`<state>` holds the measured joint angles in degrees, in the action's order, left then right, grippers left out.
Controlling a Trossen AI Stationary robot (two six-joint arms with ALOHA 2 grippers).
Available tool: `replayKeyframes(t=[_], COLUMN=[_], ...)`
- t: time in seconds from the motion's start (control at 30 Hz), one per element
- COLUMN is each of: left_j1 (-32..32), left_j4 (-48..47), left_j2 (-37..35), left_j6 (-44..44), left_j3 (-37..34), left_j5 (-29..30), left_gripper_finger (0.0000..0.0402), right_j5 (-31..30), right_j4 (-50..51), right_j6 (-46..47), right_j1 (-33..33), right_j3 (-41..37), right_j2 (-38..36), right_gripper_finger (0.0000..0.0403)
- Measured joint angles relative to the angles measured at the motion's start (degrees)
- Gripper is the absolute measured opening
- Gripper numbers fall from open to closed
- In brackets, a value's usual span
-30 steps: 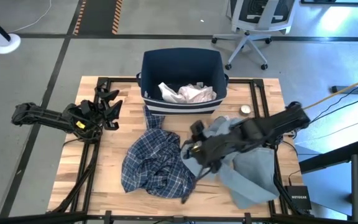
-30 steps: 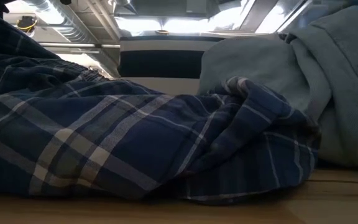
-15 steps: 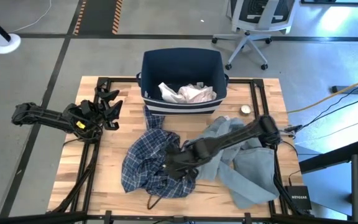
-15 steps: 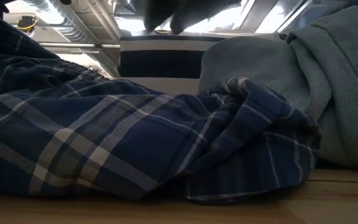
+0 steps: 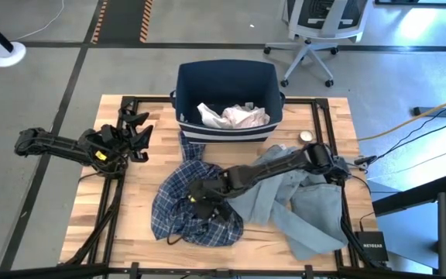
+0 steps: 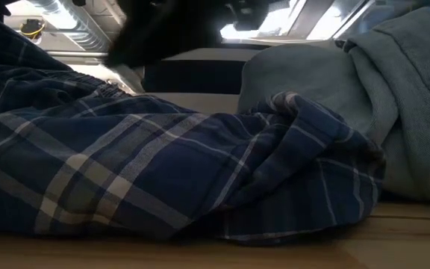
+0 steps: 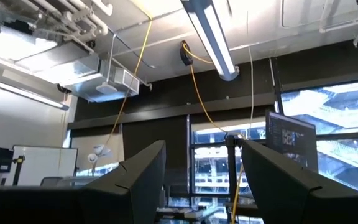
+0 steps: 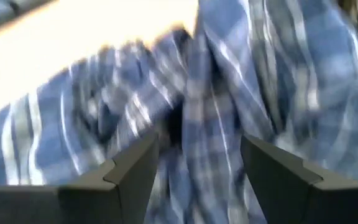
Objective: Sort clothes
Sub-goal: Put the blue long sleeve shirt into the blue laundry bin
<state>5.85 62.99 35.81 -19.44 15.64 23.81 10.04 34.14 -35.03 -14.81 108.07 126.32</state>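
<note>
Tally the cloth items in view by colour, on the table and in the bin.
Blue-and-white plaid: 1, plaid shirt, on the table under the open right pincer.
Grey-blue: 1, large garment, on the table.
Pale pink/white: 1 crumpled bundle in the navy bin; separate pieces cannot be told apart.
Total: 3

shirt: blue-white plaid | large garment: grey-blue | bin: navy

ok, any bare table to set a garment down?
Bare wood on the table right of the navy bin, around the small round object, and along the left edge beside the plaid shirt. Crowded centre: shirt, grey-blue garment, right pincer.
</note>
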Motion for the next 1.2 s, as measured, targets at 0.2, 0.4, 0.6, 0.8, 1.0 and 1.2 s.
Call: replayKeyframes(t=[0.2, 0.4, 0.6, 0.8, 1.0, 1.2], left_j1=[0.0, 0.0, 0.0, 0.0, 0.0, 0.0], left_j4=[-2.4, -5.5, -8.0, -9.2, -9.3, -9.2], left_j2=[-0.5, -1.3, -2.2, -2.6, -2.7, -2.9], left_j6=[0.7, 4.3, 7.5, 8.5, 5.6, 4.2], left_j3=[0.0, 0.0, 0.0, 0.0, 0.0, 0.0], left_j5=[0.1, 0.1, 0.0, 0.0, 0.0, 0.0], left_gripper_finger=[0.0208, 0.0208, 0.0208, 0.0208, 0.0208, 0.0208], right_j5=[6.6, 6.6, 3.5, -4.4, -9.9, -8.6], right_j4=[-11.4, -12.5, -15.1, -7.4, -5.4, -0.3], right_j6=[-0.6, 5.3, 8.1, 9.5, 14.9, 17.5], right_j1=[-1.2, -0.9, -1.1, -1.7, -2.7, -3.7], right_j3=[-0.9, -0.6, 1.5, 1.8, -1.1, 0.2], right_j2=[3.4, 4.1, 4.1, 4.1, 4.2, 4.2], right_gripper_finger=[0.0246, 0.0264, 0.0316, 0.0335, 0.0335, 0.0335])
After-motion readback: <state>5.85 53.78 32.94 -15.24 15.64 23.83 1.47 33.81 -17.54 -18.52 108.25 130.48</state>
